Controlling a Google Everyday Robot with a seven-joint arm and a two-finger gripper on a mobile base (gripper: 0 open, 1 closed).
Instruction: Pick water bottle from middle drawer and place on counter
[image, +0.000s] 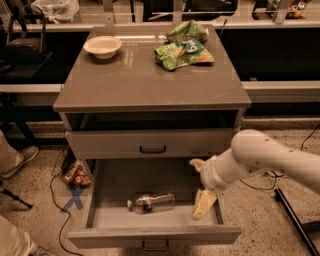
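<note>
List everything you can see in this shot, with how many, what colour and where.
water bottle: one, clear, lying on its side in the middle drawer
middle drawer: one, grey, pulled open
counter: one, grey-brown, cabinet top
bowl: one, pale, counter's back left
snack bags: two, green, counter's back right
top drawer: one, grey, under the counter
tape cross: one, blue, floor left of the cabinet
arm: one, white, at right
gripper: one, pale, open, over the drawer's right side, apart from the bottle

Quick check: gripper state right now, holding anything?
Gripper: jaws open, holding nothing, at the right side of the middle drawer; the water bottle lies apart, to its left.
</note>
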